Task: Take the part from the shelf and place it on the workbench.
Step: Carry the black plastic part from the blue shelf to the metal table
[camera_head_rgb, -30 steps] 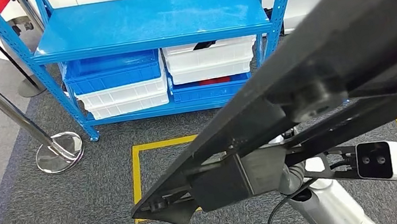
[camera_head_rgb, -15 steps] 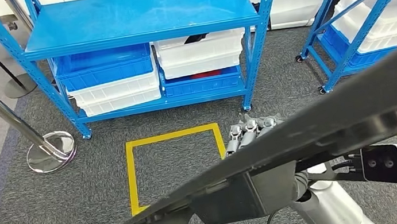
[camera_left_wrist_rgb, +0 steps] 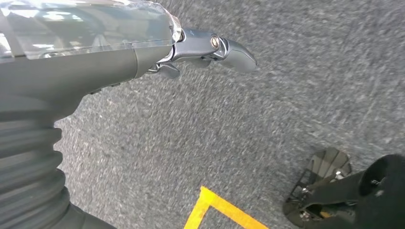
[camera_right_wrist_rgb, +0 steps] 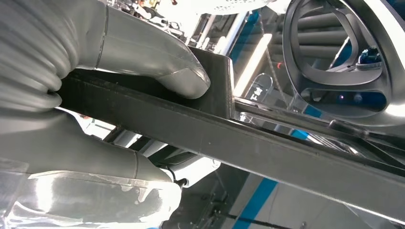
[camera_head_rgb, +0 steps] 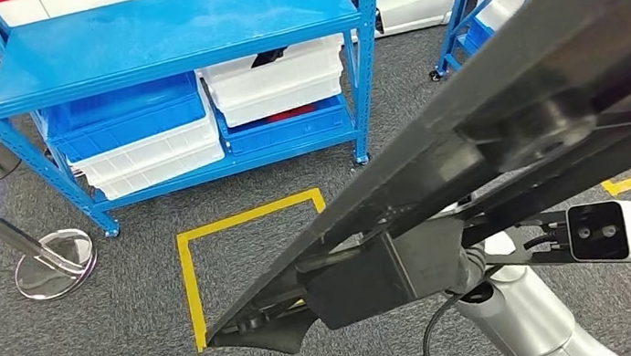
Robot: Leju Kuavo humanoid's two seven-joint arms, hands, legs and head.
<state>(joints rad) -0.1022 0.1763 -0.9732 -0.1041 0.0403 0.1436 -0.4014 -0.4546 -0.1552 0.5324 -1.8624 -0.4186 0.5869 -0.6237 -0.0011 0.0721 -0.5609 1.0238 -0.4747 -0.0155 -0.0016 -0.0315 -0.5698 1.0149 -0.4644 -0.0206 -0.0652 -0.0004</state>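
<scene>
Part (camera_head_rgb: 508,130) | long black piece, gripped in right hand (camera_right_wrist_rgb: 86,90), off shelf (camera_head_rgb: 173,35) | left hand (camera_left_wrist_rgb: 143,45) holds nothing, fingers apart | workbench placement pending

No text, label, brand or number can be read on the blue shelf (camera_head_rgb: 164,37), its bins or the carpet; everything stays plain or too blurred

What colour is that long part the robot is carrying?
Black. The long part shows best in the head view, held by the right hand.

Long black part (camera_head_rgb: 508,130) slanting across the foreground, blue shelf (camera_head_rgb: 164,32) and yellow floor square (camera_head_rgb: 187,278) behind.
</scene>
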